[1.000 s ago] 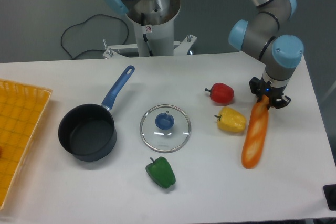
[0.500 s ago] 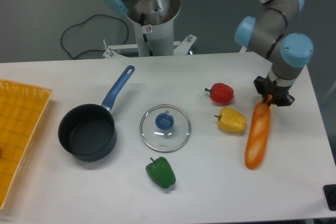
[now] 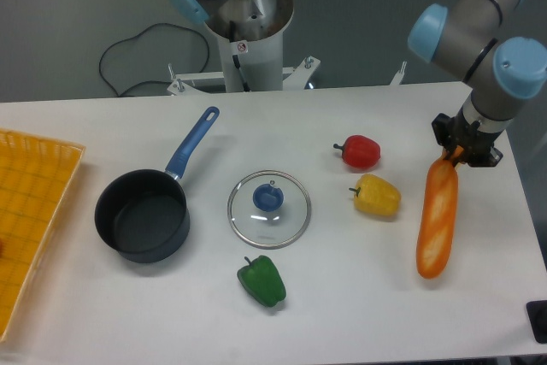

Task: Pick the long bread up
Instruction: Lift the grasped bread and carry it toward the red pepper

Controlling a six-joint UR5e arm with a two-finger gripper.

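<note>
The long bread (image 3: 437, 221), an orange-brown toy baguette with pale slash marks, is held roughly level at the right side of the table. My gripper (image 3: 462, 156) is shut on its back end, right of the yellow pepper. The bread's free tip points to the front, clear of the table.
A yellow pepper (image 3: 377, 196) and a red pepper (image 3: 360, 151) lie left of the bread. A glass lid (image 3: 268, 208), a green pepper (image 3: 263, 280) and a dark pot (image 3: 143, 214) with a blue handle sit further left. An orange tray (image 3: 30, 228) is at the left edge.
The gripper has moved right and slightly up, carrying the long bread with it away from the yellow pepper. The bread is still roughly level.
</note>
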